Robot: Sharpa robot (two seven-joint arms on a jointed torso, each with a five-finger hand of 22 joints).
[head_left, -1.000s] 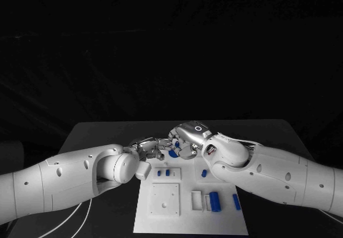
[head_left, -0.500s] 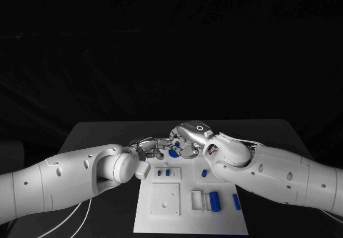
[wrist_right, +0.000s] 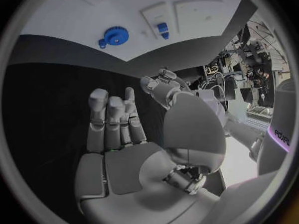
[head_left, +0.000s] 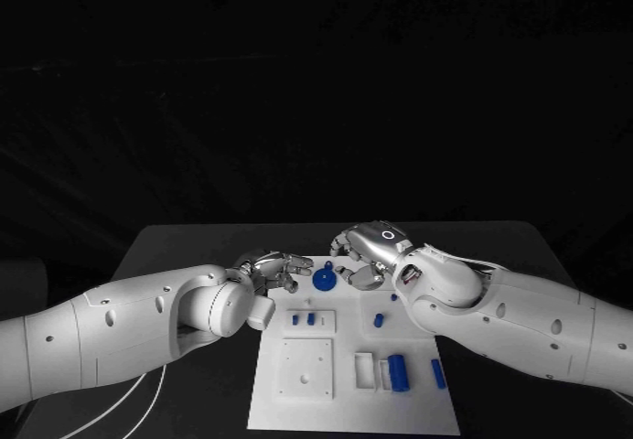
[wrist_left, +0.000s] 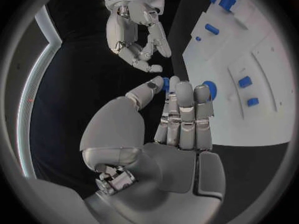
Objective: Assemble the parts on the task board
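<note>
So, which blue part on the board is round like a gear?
The gear at the board's far edge, between the two hands; it is a toothed disc, the other parts are cylinders and blocks.

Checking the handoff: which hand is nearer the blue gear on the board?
Left. The left hand has its fingertips right beside the blue gear at the task board's far edge; the right hand sits apart, empty.

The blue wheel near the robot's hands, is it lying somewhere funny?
A little. The blue gear lies at the task board's far edge, on no peg that can be made out. The left hand is beside it; whether its fingers touch it can't be told. The right hand is open, off the gear. Nothing looks spilled or broken.
</note>
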